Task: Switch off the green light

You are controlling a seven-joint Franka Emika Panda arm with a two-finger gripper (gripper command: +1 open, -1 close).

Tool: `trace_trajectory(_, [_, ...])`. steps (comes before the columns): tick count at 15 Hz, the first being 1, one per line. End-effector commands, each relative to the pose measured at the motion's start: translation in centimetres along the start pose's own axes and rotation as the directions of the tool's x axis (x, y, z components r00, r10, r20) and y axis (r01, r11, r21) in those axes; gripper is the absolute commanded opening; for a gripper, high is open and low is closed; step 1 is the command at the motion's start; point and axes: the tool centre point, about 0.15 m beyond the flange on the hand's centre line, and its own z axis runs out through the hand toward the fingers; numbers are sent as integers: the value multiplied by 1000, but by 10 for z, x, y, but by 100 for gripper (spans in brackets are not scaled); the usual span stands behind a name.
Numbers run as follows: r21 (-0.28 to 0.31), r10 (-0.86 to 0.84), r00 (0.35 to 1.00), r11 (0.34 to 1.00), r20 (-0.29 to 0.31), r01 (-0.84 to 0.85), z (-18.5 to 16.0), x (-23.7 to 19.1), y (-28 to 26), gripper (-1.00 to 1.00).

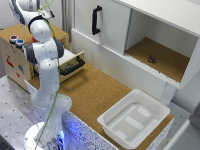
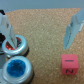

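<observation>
Green light: not to be made out in either view. On the wooden box (image 1: pixel 15 62) sit a red button (image 2: pixel 14 46) and a blue button (image 2: pixel 16 68). The claw (image 2: pixel 42 35) hangs open, one finger (image 2: pixel 7 27) over the red button, with a pink cube (image 2: pixel 69 63) on the cork worktop (image 2: pixel 45 20).

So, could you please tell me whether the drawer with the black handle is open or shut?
Open: in the exterior view the drawer sticks out from the wooden box on the left.
</observation>
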Motion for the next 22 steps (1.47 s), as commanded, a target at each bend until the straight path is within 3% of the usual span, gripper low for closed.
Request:
trace_trajectory(1, [3, 35, 995, 999, 97, -35, -44, -19, -37, 100])
trace_trajectory(6, [21, 19, 1000, 1000, 14, -19, -50, -88, -66, 100])
trace_trajectory(8, [25, 26, 999, 999, -46, -24, -48, -111, -61, 100])
trace_trajectory(12, [17, 19, 992, 1000, -124, -17, -29, -126, -53, 100])
trace_trajectory(14, [43, 14, 992, 999, -128, -8, -19, -133, -51, 100])
trace_trajectory(15, [61, 15, 991, 998, -131, -7, -12, -135, -48, -100])
trace_trajectory(22, [60, 7, 994, 998, -110, 0, 20, -125, -40, -100])
